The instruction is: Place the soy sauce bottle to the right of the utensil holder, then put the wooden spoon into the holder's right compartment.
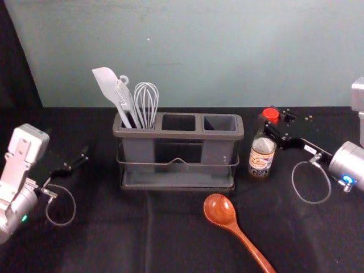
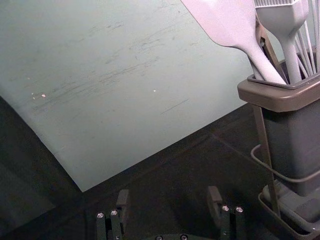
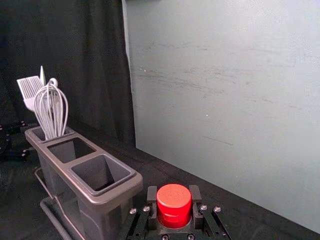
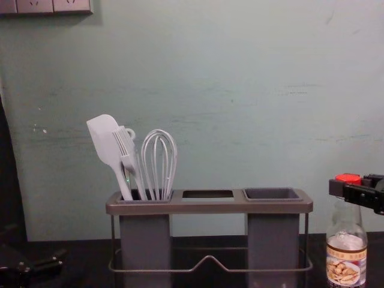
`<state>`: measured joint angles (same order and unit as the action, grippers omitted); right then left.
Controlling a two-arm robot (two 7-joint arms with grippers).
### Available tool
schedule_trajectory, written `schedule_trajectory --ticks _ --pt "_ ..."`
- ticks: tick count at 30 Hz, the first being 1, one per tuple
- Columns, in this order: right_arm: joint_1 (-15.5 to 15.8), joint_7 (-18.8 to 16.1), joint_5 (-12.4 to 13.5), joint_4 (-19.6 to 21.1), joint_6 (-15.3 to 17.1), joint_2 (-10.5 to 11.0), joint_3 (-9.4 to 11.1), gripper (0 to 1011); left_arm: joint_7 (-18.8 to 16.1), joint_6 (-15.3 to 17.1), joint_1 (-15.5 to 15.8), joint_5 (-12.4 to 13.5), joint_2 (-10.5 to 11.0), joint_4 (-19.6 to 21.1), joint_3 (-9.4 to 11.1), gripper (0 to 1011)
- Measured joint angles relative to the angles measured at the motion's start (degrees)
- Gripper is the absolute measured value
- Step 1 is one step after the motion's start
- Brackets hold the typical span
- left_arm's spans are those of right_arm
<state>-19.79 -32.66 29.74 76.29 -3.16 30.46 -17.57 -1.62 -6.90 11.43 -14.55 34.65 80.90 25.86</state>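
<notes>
The soy sauce bottle (image 1: 262, 154) stands upright just right of the utensil holder (image 1: 179, 135), with a gap between them. My right gripper (image 1: 277, 121) is at its neck; in the right wrist view, the right gripper (image 3: 174, 202) is shut with its fingers on either side of the red cap (image 3: 174, 199). Bowl toward the holder, the wooden spoon (image 1: 220, 210) lies in front of it, handle running toward the near right. The right compartment (image 1: 220, 123) is empty. Off to the holder's left is my left gripper (image 1: 79, 160), open and holding nothing in the left wrist view (image 2: 168, 205).
A spatula (image 4: 106, 141), a brush (image 4: 128, 155) and a whisk (image 4: 159, 162) stand in the holder's left compartment. The middle compartment (image 1: 178, 122) is empty. A pale wall (image 1: 199, 51) rises behind the black-covered table (image 1: 102, 239).
</notes>
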Motion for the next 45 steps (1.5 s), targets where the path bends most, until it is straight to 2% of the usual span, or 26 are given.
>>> schedule_trajectory --ticks 45 --pt "0.19 -0.77 0.36 -1.27 -1.04 -1.18 -0.19 378 0.00 0.00 0.00 0.00 0.00 0.00 0.00 1011"
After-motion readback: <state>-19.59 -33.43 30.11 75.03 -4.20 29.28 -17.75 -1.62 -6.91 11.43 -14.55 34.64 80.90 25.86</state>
